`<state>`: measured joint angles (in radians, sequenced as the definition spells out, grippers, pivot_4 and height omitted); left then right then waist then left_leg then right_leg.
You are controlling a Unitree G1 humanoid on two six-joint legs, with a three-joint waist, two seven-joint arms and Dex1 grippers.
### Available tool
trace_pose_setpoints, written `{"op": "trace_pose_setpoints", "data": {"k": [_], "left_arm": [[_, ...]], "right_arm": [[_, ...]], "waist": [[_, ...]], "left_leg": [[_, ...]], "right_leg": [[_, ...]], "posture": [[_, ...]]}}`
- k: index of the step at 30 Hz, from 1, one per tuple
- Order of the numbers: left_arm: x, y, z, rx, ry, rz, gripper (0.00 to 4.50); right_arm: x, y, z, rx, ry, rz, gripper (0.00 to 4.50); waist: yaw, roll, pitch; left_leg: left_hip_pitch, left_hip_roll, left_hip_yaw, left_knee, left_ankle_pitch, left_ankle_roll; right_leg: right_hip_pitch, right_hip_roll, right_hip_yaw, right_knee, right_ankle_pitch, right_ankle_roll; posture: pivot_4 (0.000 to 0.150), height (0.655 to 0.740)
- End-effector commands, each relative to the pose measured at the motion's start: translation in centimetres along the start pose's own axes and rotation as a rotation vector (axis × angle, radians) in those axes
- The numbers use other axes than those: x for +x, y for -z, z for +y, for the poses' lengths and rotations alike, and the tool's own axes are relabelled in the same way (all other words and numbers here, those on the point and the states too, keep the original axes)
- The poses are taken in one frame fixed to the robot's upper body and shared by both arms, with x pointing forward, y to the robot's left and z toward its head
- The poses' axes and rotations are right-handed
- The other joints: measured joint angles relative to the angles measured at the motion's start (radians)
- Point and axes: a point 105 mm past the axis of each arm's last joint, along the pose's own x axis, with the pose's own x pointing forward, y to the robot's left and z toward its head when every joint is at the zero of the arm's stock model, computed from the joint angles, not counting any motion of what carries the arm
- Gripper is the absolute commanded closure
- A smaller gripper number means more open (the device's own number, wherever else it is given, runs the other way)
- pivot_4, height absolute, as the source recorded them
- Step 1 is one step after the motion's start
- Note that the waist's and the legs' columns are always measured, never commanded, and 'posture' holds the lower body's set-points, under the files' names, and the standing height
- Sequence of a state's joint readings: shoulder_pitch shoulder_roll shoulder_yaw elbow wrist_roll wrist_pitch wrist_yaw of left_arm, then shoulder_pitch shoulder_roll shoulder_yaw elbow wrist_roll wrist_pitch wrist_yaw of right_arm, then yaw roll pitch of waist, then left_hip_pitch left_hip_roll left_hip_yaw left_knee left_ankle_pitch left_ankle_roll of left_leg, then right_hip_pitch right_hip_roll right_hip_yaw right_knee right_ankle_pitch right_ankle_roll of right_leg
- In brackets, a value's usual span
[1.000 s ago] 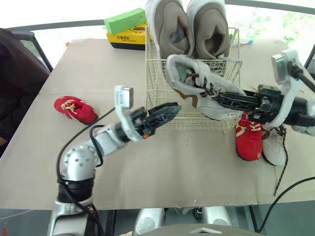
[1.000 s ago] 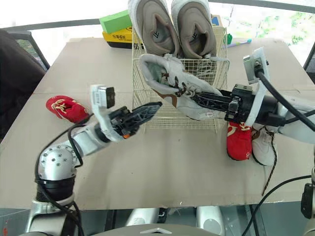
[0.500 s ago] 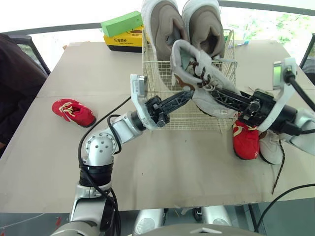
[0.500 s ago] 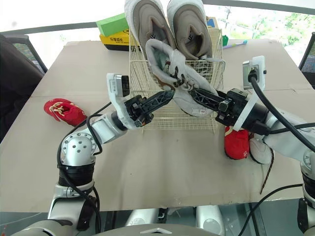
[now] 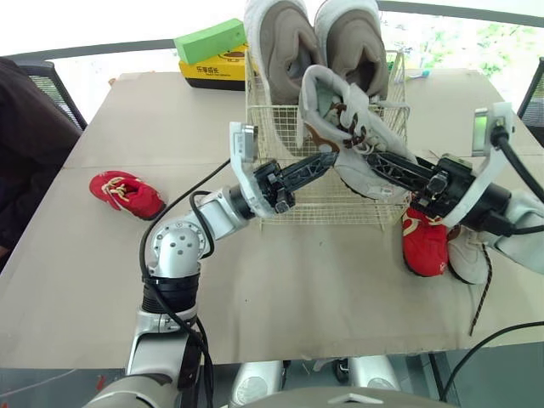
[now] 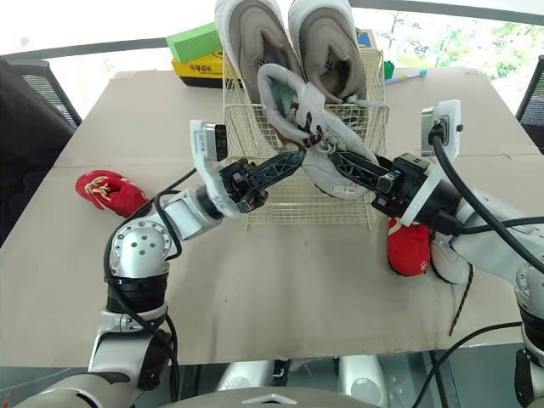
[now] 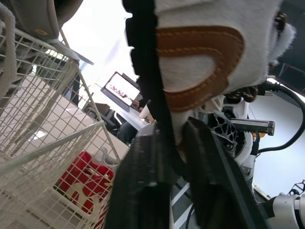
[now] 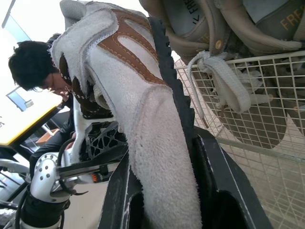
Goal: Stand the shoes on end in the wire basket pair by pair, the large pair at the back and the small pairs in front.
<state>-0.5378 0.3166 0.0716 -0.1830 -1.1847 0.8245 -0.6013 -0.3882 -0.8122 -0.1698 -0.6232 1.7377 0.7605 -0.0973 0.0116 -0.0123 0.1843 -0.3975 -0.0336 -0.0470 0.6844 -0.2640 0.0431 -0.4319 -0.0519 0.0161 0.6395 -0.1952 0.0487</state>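
On the cardboard tabletop (image 5: 323,289), wire basket (image 5: 276,136).

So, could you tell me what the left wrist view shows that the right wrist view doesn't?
Left wrist, not right wrist: a red shoe seen through the mesh, a lit screen far behind, and the right arm. Right wrist, not left wrist: the left arm and a knotted white lace. Both: the white shoe, the basket and the grey shoes.
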Motion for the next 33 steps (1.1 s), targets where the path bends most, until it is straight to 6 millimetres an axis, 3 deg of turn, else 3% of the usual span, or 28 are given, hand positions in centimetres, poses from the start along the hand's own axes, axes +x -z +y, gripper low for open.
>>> {"op": "trace_pose_setpoints", "data": {"k": [1,4,6,8,14,16,20,25,28,29,33], "left_arm": [[0.2,-1.7,1.0,0.095,-0.076,-0.054,1.79],[0.4,-1.4,0.1,0.074,-0.017,-0.042,0.67],[0.4,-1.3,-0.2,0.062,0.003,-0.045,0.79],[0.4,-1.1,-0.6,0.067,0.026,-0.042,1.31],[0.4,-1.3,-2.2,0.097,0.129,-0.037,4.14],[0.3,-1.3,-2.2,0.102,0.129,-0.032,4.4],[0.1,-1.6,-1.7,0.115,0.104,-0.033,4.4],[-0.6,-3.5,-1.2,0.19,0.063,-0.029,4.4],[-1.2,-5.7,-1.5,0.272,0.05,-0.004,4.4],[-1.4,-6.4,-1.5,0.3,0.036,0.007,4.4],[-2.0,-10.1,-1.5,0.503,-0.027,0.107,4.4]], "right_arm": [[0.2,-0.2,2.9,-0.032,-0.117,0.002,4.21],[0.3,0.0,3.3,-0.03,-0.126,0.007,4.21],[0.3,0.0,3.3,-0.024,-0.124,0.006,4.21],[0.3,0.2,3.4,-0.013,-0.125,0.01,4.21],[-0.2,1.0,3.4,0.028,-0.124,0.032,4.21],[-0.3,1.0,3.3,0.036,-0.122,0.031,4.21],[-0.4,0.5,1.7,-0.029,-0.074,0.007,4.21],[-1.4,0.0,1.6,-0.291,-0.064,-0.049,1.68],[-2.3,0.9,1.6,-0.525,-0.017,-0.042,0.23],[-2.7,1.0,1.6,-0.554,-0.014,-0.048,0.0],[-5.2,0.6,1.5,-0.633,0.008,-0.074,0.0]], "waist": [[0.001,0.0,0.0],[0.0,0.0,0.0],[0.0,0.0,0.0],[0.001,0.0,0.0],[0.001,0.0,0.0],[0.001,0.0,0.0],[0.001,0.0,0.0],[0.001,0.0,0.0],[0.002,0.0,0.0],[0.001,0.0,0.0],[0.0,0.0,0.0]], "left_leg": [[0.0,0.0,0.0,0.0,0.0,0.0],[0.0,0.0,0.0,0.0,0.0,0.0],[0.0,0.0,0.0,0.0,0.0,0.0],[-0.001,0.0,0.0,0.0,0.0,0.0],[-0.001,0.0,0.0,-0.001,0.0,0.001],[-0.001,0.0,0.0,-0.001,0.0,0.001],[-0.001,0.0,0.001,-0.001,-0.001,0.001],[-0.001,0.001,0.0,-0.001,-0.001,0.001],[-0.001,0.001,0.0,-0.001,-0.001,0.001],[-0.001,0.001,0.0,-0.001,-0.001,0.001],[-0.001,0.001,0.001,-0.001,-0.001,0.001]], "right_leg": [[0.0,0.0,0.0,0.0,0.0,0.0],[0.0,0.0,0.0,-0.001,0.0,0.0],[0.0,0.0,0.0,-0.001,0.0,0.0],[0.0,0.0,0.0,-0.001,0.0,0.0],[0.0,0.0,0.0,-0.002,0.0,0.0],[0.0,0.0,0.0,-0.002,0.0,0.0],[0.0,0.0,0.0,-0.002,0.0,0.0],[0.0,0.001,0.0,-0.002,0.0,0.0],[0.0,0.001,-0.001,-0.002,0.001,0.002],[-0.001,0.002,-0.001,-0.003,0.002,0.004],[0.0,0.002,0.0,-0.004,0.002,0.004]], "posture": [[0.15,0.74],[0.15,0.74],[0.15,0.74],[0.15,0.74],[0.15,0.74],[0.15,0.74],[0.15,0.74],[0.15,0.74],[0.15,0.74],[0.15,0.74],[0.15,0.74]]}}
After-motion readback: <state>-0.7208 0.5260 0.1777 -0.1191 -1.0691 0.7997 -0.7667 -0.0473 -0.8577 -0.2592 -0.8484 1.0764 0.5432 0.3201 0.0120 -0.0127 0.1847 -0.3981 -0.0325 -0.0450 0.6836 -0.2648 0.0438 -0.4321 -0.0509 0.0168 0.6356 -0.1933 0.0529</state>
